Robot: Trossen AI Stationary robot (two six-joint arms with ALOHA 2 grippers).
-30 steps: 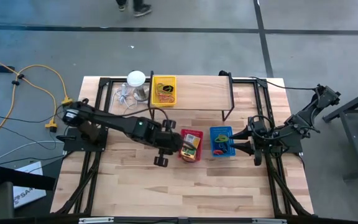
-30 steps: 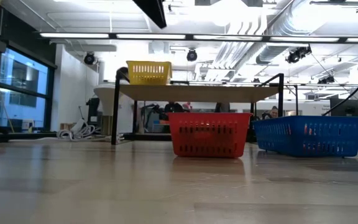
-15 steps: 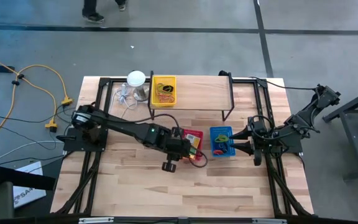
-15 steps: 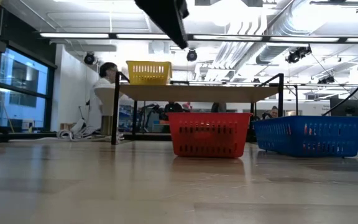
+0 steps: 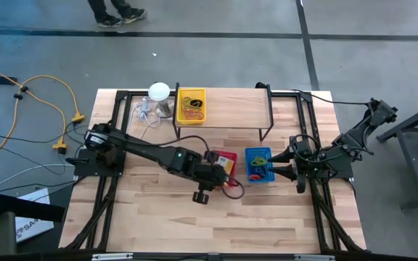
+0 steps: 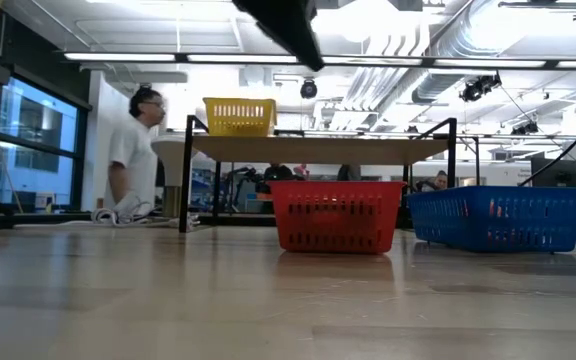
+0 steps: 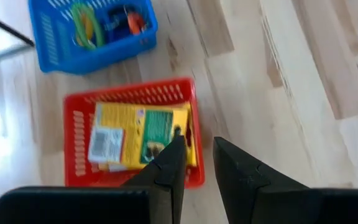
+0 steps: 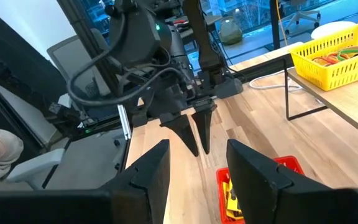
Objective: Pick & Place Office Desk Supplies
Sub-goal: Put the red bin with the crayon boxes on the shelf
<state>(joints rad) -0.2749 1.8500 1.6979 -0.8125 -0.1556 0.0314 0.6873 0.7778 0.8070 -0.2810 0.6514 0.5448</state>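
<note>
Hovering above the near edge of the red basket (image 7: pixel 132 134), the left gripper (image 7: pixel 197 158) had its fingers set narrow, a slim gap between them and nothing held. The yellow-and-green card boxes (image 7: pixel 143 137) lay flat inside that basket, just ahead of and below the fingertips, long side running along the basket. The right gripper (image 8: pixel 194 165) waited well apart (beyond the blue basket (image 5: pixel 258 164)), fingers spread and empty. Judging by reach, the left arm was clearly nearer the boxes.
</note>
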